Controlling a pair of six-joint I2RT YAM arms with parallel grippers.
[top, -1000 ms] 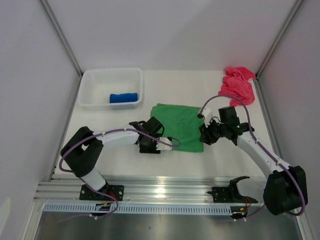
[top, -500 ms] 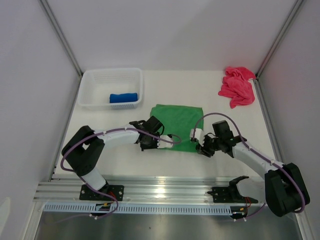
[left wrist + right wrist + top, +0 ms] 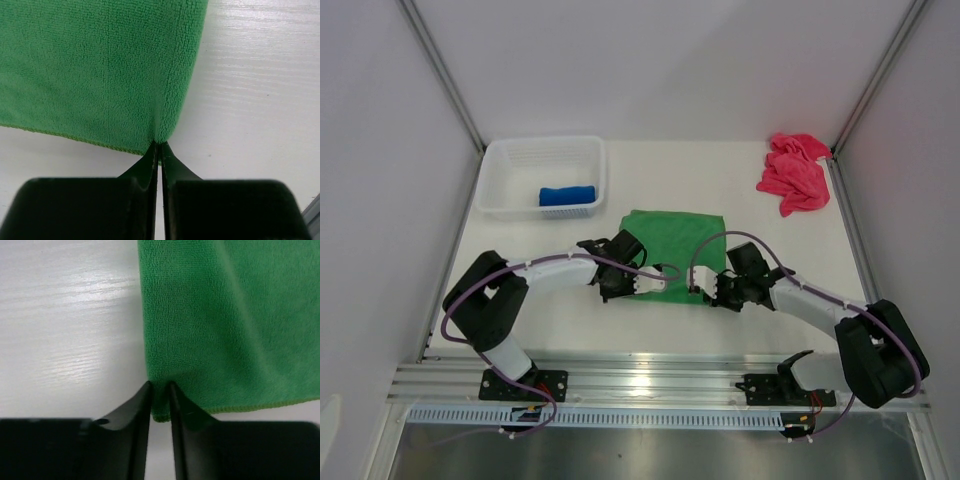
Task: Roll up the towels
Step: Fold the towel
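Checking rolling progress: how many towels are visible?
3: a blue towel rolled in the basket, a green towel flat mid-table, a pink towel crumpled at the far right corner. None seems hidden.

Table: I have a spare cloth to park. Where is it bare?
Bare: the far strip of table between white basket and pink towel, and the patch right of the green towel below the pink one. Crowded: the green towel's near edge, where left gripper and right gripper pinch its corners.
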